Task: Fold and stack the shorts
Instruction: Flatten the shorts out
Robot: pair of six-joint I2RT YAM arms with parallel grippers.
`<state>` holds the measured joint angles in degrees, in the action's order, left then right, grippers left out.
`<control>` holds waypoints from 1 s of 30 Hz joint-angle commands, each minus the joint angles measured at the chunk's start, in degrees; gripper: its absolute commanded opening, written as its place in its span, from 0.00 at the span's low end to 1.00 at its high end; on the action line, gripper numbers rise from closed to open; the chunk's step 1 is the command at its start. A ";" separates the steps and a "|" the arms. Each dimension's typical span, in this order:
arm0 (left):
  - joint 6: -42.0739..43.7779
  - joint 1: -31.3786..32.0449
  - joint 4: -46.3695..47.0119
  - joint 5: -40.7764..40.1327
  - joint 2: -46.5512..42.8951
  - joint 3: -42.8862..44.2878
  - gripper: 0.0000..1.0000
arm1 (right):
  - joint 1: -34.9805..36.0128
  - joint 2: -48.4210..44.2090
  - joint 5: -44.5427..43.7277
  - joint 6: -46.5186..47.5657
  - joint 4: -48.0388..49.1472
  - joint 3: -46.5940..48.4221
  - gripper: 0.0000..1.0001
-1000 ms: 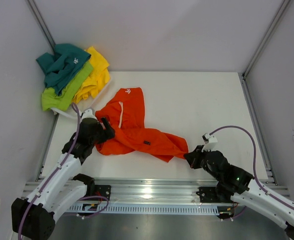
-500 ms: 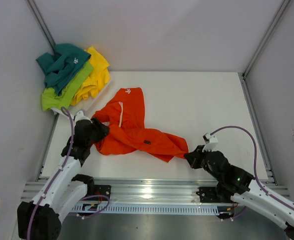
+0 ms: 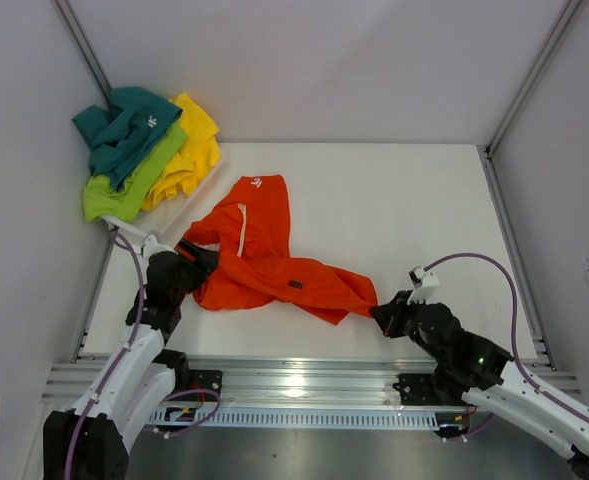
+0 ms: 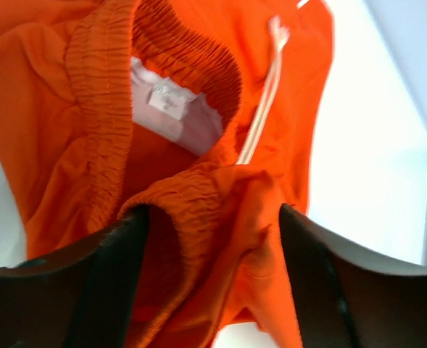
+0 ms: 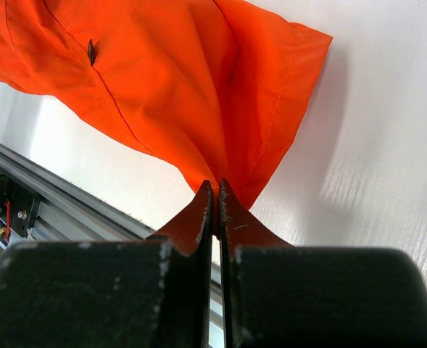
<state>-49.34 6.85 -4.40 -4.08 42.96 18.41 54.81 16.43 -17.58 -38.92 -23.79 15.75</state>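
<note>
Spreading of orange shorts [image 3: 264, 260], crumpled near the left of the table [image 3: 394, 210].
The right gripper [image 5: 214, 190] is pinched tight on the leg hem [image 5: 285, 123] at the near right. The left gripper [image 4: 209, 217] gapes wide, jaws straddling the waistband [image 4: 104, 109]. Clamp the elastic first, then draw both low, forward-reaching arms apart evenly. The other shorts [image 3: 144, 150] are heaped at the far left.
</note>
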 commanded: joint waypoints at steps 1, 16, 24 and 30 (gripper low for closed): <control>-1.90 -1.05 3.44 0.12 -2.88 0.22 0.76 | 0.30 -0.52 -1.84 -0.54 -0.20 -0.19 0.00; -3.66 -6.24 7.04 3.64 -4.55 -2.60 0.37 | 0.30 -1.48 -2.46 -0.99 -0.91 -0.28 0.00; -2.69 -6.50 9.59 7.85 -0.51 -2.07 0.20 | 0.30 -1.40 -2.46 -0.90 -0.73 -0.19 0.00; -1.64 -6.59 9.59 10.84 1.51 -0.84 0.43 | 0.30 -1.04 -2.45 -0.90 -0.64 -0.19 0.00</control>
<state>-51.88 0.97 2.59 4.03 44.36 15.94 54.81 15.46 -18.22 -39.05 -25.04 15.75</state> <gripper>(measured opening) 0.403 0.012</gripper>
